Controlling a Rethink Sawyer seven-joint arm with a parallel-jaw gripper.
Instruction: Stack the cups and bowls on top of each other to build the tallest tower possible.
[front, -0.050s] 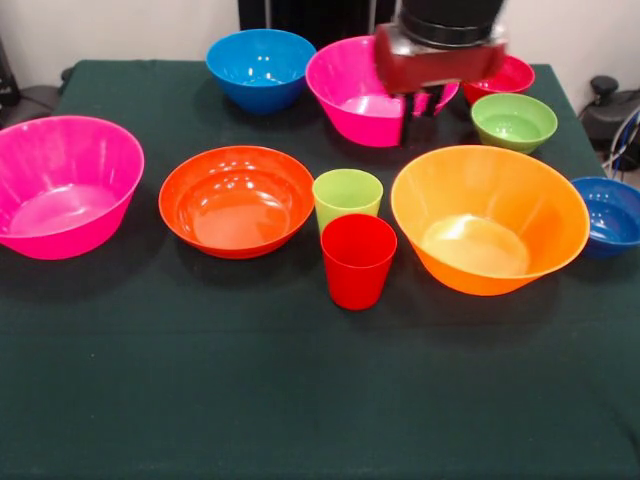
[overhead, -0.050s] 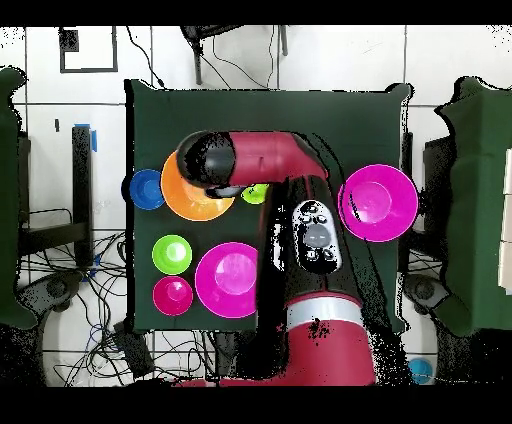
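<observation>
Above the gap between the orange bowl and the green cup, my gripper (front, -0.050s: 420, 108) hangs; whether it is open I cannot tell. Nothing is stacked: the red cup (front, -0.050s: 357, 260) touches the green cup (front, -0.050s: 347, 197), between the red-orange bowl (front, -0.050s: 236, 200) and the orange bowl (front, -0.050s: 488, 218).

Glossy, smooth plastic bowls (front, -0.050s: 237, 200) and two smooth plastic cups (front, -0.050s: 357, 259) sit on a matt dark green cloth-covered table (front, -0.050s: 300, 400).
</observation>
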